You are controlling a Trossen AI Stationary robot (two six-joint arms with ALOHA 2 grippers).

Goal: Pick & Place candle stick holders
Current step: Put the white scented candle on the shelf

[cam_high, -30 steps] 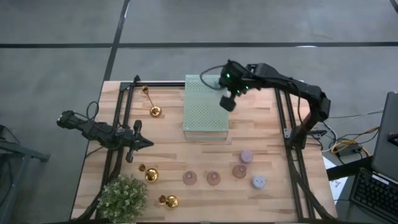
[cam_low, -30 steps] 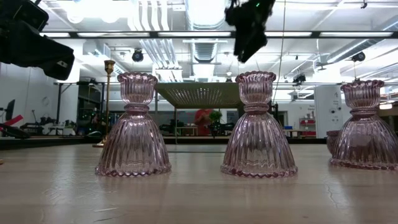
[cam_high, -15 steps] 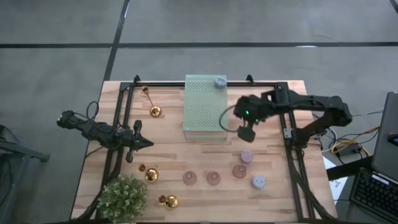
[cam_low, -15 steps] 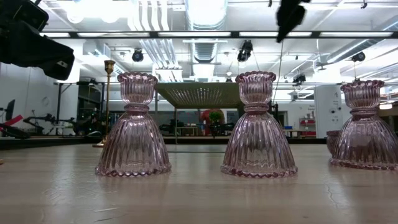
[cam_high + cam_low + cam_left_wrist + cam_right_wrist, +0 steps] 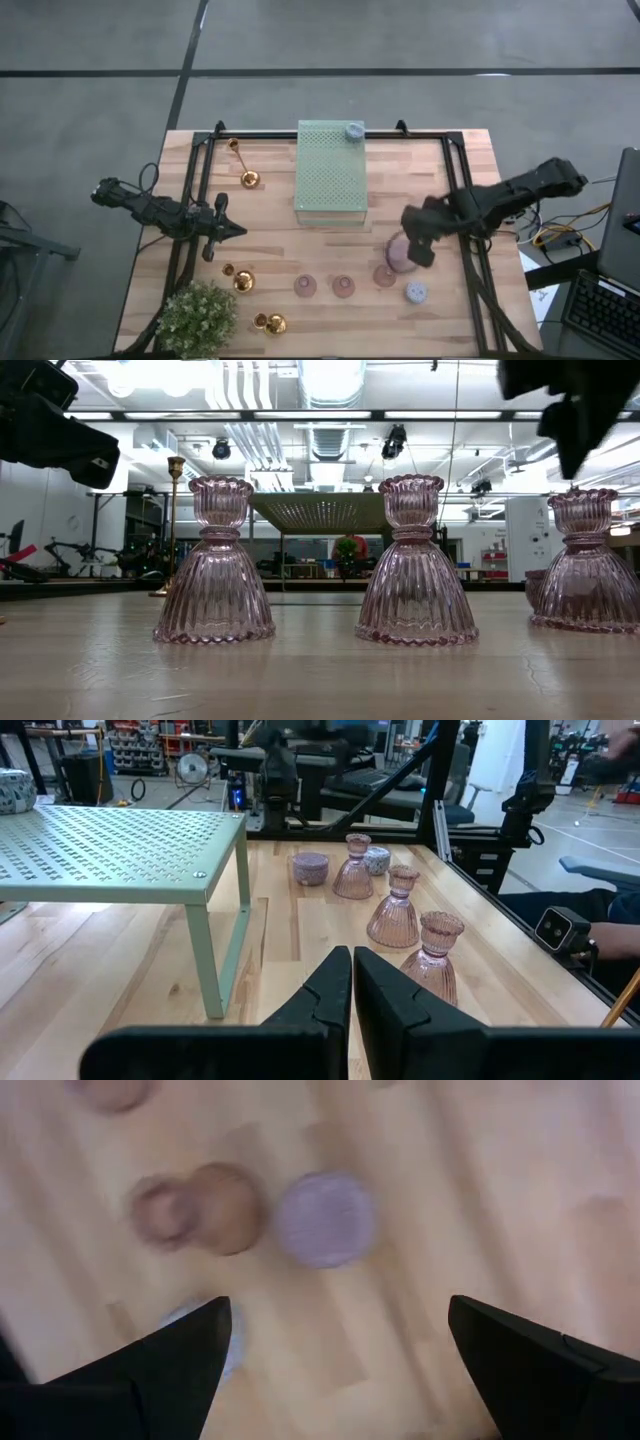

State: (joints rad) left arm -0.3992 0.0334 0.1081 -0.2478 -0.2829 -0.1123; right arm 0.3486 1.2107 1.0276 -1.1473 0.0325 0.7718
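Observation:
My right gripper (image 5: 420, 248) is open and empty above a lavender holder (image 5: 397, 254), which also shows between its spread fingers in the right wrist view (image 5: 325, 1220). A second lavender holder (image 5: 416, 292) stands near the front edge. A third (image 5: 354, 131) stands on the green block's far right corner. Three pink glass holders (image 5: 305, 287) (image 5: 343, 287) (image 5: 384, 275) stand upright in a row. Three gold holders (image 5: 250, 179) (image 5: 243, 282) (image 5: 270, 323) are on the table's left side. My left gripper (image 5: 225, 230) is shut and empty at the left.
The pale green perforated block (image 5: 330, 175) stands on legs at the table's middle far side. A bushy potted plant (image 5: 197, 315) sits at the near left corner. Black frame rails (image 5: 462, 200) run along both sides of the table.
My right gripper has gone from above the green block's far right corner toward the table's near right, to above the lavender holder beside the pink row. The lavender holder on the block's corner, hidden by the arm a second ago, now shows there alone.

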